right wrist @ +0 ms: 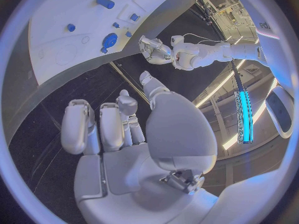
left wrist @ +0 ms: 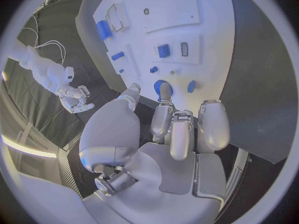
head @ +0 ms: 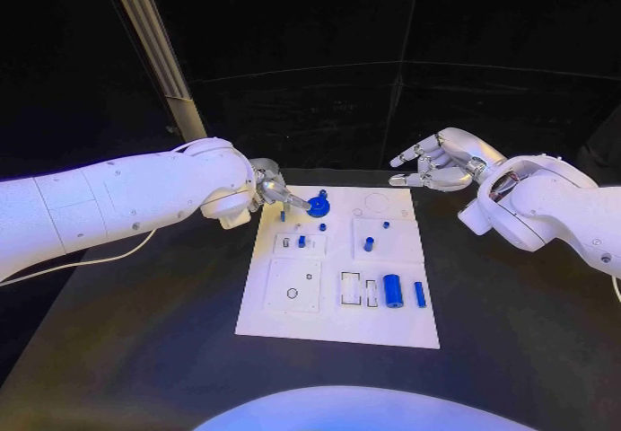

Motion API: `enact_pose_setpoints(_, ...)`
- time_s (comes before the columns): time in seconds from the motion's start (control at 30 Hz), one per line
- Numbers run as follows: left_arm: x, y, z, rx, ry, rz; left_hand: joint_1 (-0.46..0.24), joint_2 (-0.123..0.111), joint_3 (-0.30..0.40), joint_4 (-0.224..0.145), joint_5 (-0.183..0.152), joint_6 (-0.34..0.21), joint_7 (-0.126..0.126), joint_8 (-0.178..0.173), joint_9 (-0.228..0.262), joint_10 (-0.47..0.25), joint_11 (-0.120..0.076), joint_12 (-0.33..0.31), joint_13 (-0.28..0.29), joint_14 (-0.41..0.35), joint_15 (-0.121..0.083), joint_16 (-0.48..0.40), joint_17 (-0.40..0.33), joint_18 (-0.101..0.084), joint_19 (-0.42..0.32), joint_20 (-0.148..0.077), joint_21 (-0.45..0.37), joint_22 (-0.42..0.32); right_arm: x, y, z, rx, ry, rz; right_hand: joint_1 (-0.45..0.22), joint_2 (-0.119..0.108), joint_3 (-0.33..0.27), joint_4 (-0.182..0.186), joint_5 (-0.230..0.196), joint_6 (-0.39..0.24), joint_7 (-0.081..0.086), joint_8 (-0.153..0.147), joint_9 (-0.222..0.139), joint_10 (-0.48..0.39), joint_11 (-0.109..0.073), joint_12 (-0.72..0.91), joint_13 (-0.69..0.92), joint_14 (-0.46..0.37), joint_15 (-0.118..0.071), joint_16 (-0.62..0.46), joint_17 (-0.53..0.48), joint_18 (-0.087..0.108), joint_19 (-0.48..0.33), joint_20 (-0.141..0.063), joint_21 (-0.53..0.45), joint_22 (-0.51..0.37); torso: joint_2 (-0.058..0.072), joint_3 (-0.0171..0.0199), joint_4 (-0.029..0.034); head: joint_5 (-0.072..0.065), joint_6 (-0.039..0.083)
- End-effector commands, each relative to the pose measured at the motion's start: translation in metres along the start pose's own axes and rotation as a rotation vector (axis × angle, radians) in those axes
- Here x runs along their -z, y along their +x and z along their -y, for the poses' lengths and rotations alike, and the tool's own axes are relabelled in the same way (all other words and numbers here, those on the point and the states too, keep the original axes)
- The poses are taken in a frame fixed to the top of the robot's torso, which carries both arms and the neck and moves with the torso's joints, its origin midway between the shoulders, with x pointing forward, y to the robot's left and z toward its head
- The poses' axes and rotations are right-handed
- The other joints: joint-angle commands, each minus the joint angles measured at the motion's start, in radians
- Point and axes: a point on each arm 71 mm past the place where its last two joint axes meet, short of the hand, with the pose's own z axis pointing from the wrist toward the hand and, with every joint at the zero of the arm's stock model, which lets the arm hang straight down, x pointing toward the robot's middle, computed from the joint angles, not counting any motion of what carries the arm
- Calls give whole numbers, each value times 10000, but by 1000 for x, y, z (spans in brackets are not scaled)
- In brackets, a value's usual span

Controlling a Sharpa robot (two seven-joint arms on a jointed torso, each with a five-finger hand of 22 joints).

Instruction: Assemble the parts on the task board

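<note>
The white task board (head: 339,314) is lying flat in the middle of the black bench (head: 155,359), long side running away from the robot. The left hand (head: 275,190) is hovering at the board's far left corner, fingers pointing down at the round blue disc part (head: 319,208) sitting there. In the left wrist view the fingertips (left wrist: 165,90) are reaching right to that disc (left wrist: 159,86); they are not actually pinching it, and a fingertip is covering only part of it. A small blue peg (head: 284,215) is standing just beside the hand, near the board's left edge.

Over on the other side, the right hand (head: 433,162) is hanging off the board's far right corner, above the bench, fingers spread and lightly curled, gripping nothing. The right wrist view is confirming it: the palm (right wrist: 124,139) is empty, fingers apart.

On the board itself, a large blue cylinder (head: 392,289) is lying in the near right area, with a slimmer blue pin (head: 419,293) right alongside it. Further up, a short blue piece (head: 369,243) is sitting in the square block at centre right, and another small blue part (head: 301,241) is sitting in the square block at centre left.
</note>
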Motion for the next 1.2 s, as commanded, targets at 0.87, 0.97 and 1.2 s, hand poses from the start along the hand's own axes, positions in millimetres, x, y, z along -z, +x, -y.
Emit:
enact_pose_setpoints(0.87, -58, -32, -5, -1818, -1469, -713, 380, 793, -1090, -131, -104, -38, 94, -340, -669, -97, 138, -167, 632, 868, 152, -103, 1854, 28, -136, 130, -202, -131, -4, 4, -5, -14, -137, -176, -119, 43, -32, 31, 40, 24, 11, -47, 17, -44, -4, -25, 20, 154, -11, -28, 32, 159, -34, 21, -43, 17, 19, -7, -2, 193, -2)
enact_pose_setpoints(0.97, -62, -28, -7, -1882, -1520, -878, 400, 824, -1110, -136, -103, -32, 92, -339, -679, -92, 136, -153, 641, 871, 151, -94, 1867, 25, -127, 129, -196, -119, -4, 4, -5, -16, -147, -194, -132, 55, -31, 42, 41, 23, 11, -47, 18, -41, -3, -21, 20, 155, -11, -33, 30, 162, -38, 21, -52, 6, 25, -9, -4, 209, -11)
enact_pose_setpoints(1.2, -68, -19, -10, -1957, -1586, -1191, 493, 938, -1179, -173, -99, -31, 90, -349, -721, -96, 133, -160, 640, 871, 147, -93, 1868, 25, -125, 126, -199, -114, -5, 5, -6, -21, -178, -240, -135, 81, -18, 48, 55, 22, 11, -46, 19, -40, -4, -20, 16, 158, -11, -37, 31, 161, -34, 21, -54, 8, 22, -15, -12, 234, -38)
